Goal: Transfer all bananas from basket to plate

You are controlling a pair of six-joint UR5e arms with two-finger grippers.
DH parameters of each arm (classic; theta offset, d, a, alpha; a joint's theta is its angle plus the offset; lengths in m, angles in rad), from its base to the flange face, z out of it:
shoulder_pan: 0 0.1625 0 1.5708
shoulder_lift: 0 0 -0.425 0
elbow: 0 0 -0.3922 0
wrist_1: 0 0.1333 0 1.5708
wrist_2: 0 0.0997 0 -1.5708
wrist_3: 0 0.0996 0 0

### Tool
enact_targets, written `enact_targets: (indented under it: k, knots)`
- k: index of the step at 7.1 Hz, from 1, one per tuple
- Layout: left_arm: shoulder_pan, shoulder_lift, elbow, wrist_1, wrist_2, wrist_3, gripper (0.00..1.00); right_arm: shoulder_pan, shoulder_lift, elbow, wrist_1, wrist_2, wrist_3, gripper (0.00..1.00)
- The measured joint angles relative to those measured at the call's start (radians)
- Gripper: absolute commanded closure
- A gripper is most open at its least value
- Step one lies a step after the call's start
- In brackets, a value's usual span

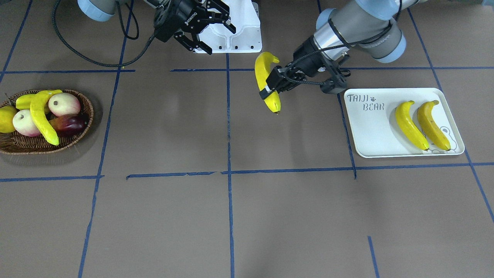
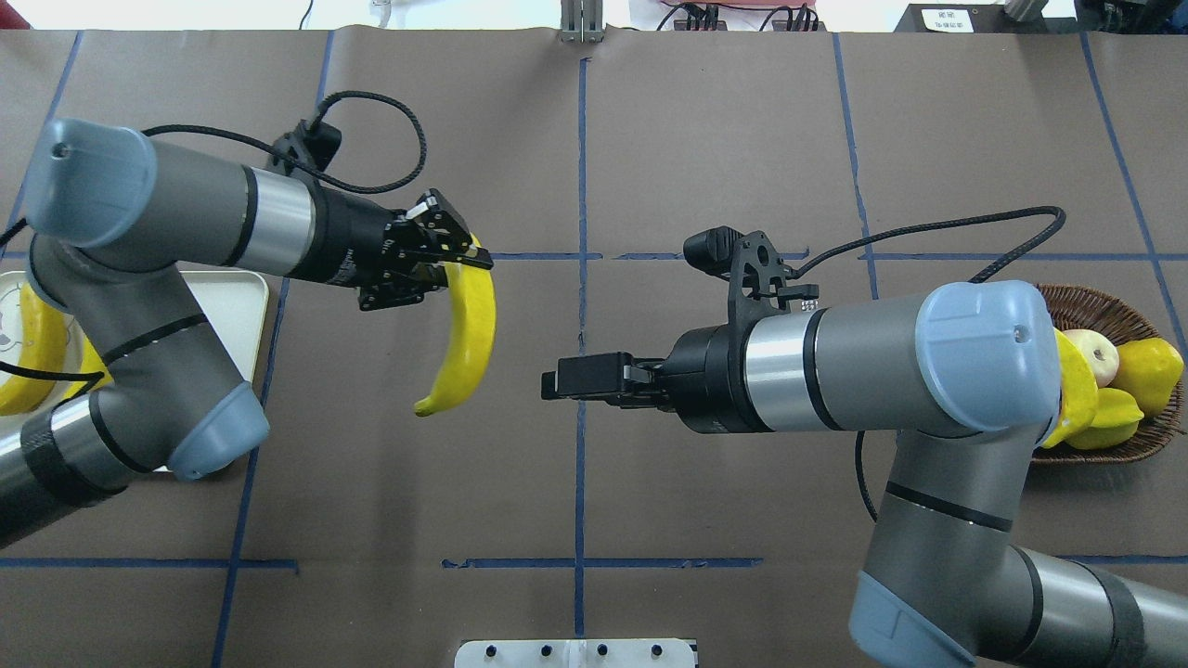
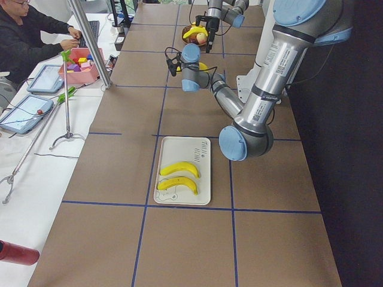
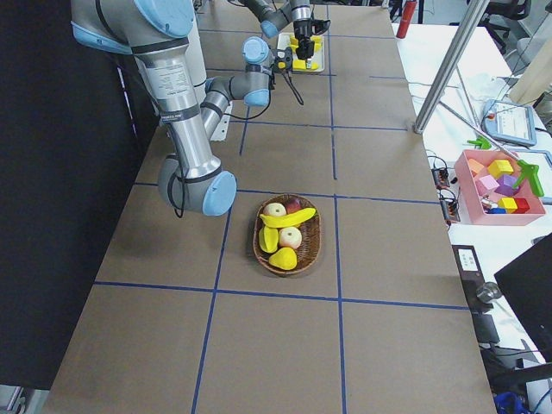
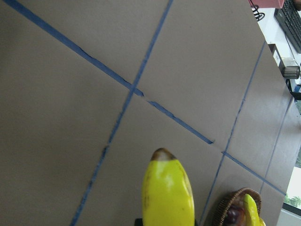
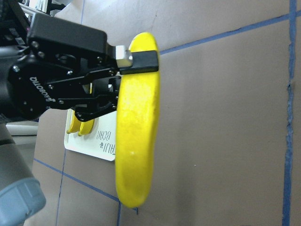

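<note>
2 bananas (image 1: 410, 125) on the plate (image 1: 368, 133), 1 in the left end effector (image 1: 271, 85), 1 in the basket (image 1: 23, 146)

The left end effector is clamped on a banana (image 1: 264, 71) near 1 of its ends, a pad pressed on either side of the fruit; the banana hangs with its curve running downward from the grip, over bare bench (image 1: 293, 216); it is beside the plate, on the side toward the bench's middle, and apart from the plate's rim.

The right end effector (image 1: 220, 40) holds nothing; its jaws stand spread wide; in the overhead view it points across the centre tape line toward the held banana, with a clear gap between them.

The plate lies at the robot's left end of the bench; its 2 bananas lie side by side and nearly parallel, just beside each other, the second (image 1: 432, 125) nearer the outer rim; both are on the half away from the "TAIJI BEAR" lettering, their lower ends over the bear drawing.

The basket sits at the robot's right end, well apart from the plate; 1 banana (image 1: 40, 117) lies across the top of the other fruit in it; under and around it are 2 pale peach-like fruits (image 1: 63, 104), a dark red fruit (image 1: 71, 124), a lemon (image 1: 5, 117) at the rim and a yellow-green starfruit (image 1: 24, 101).
</note>
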Motion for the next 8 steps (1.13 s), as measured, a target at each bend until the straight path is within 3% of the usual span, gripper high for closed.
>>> enact_targets:
  k: [2, 4, 6, 7, 8]
  knots:
    - [-0.102, 0.19, 0.009, 0.029, -0.035, 0.264, 1.0, 0.076, -0.012, 0.063, -0.211, 0.009, -0.033, 0.0]
    - [-0.158, 0.401, 0.02, 0.043, 0.013, 0.575, 1.0, 0.134, -0.045, 0.093, -0.381, 0.024, -0.169, 0.0]
    - [-0.164, 0.463, 0.077, 0.045, 0.081, 0.67, 1.0, 0.17, -0.095, 0.105, -0.456, 0.046, -0.299, 0.0]
    - [-0.162, 0.462, 0.101, 0.045, 0.107, 0.677, 0.89, 0.18, -0.111, 0.108, -0.463, 0.051, -0.327, 0.0]
    - [-0.161, 0.456, 0.114, 0.046, 0.119, 0.678, 0.01, 0.188, -0.119, 0.109, -0.466, 0.055, -0.339, 0.0]
